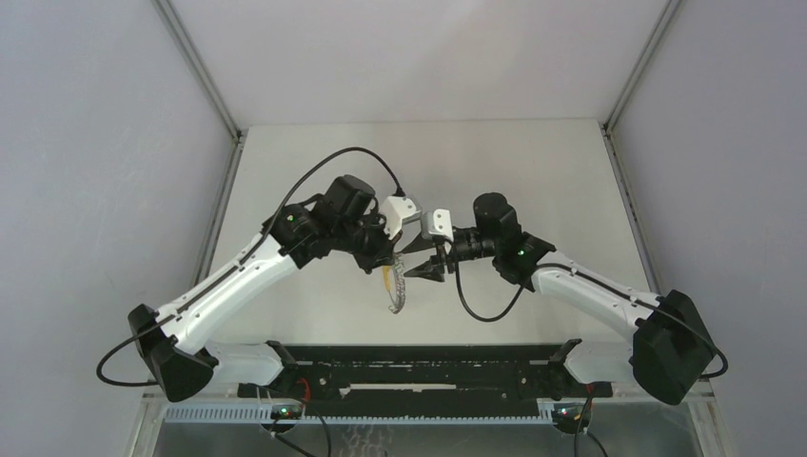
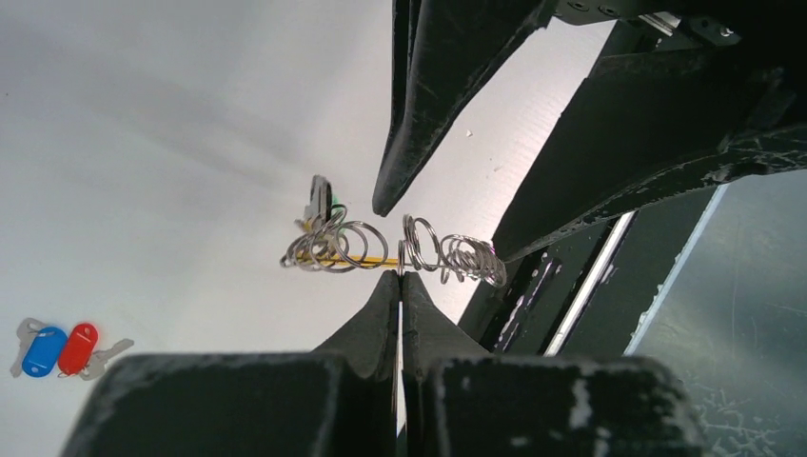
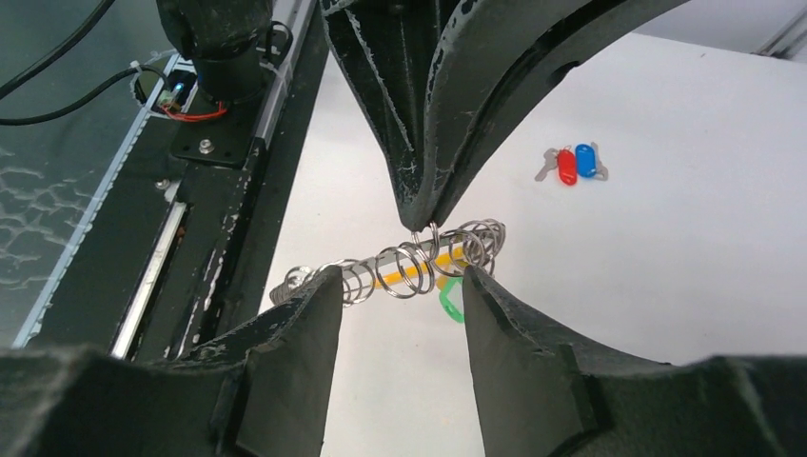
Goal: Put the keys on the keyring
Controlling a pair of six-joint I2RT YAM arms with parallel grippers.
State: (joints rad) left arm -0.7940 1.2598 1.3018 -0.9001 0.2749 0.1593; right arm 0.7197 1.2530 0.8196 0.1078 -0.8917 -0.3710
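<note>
Neither key is on yet: the left gripper is pinched together on one ring of the keyring, held above the table, and the right gripper, jaws apart, straddles the dangling rings, gripping nothing. The keys, blue and red, lie on the table well apart from both grippers, not yet fetched. A green tag hangs among the rings just beside the right gripper and may crowd the threading.

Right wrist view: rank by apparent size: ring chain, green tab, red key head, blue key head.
1. ring chain, largest by far.
2. green tab, partly hidden and nearer the camera, so this rank is unsure.
3. red key head and blue key head: alike, not ranked.
</note>
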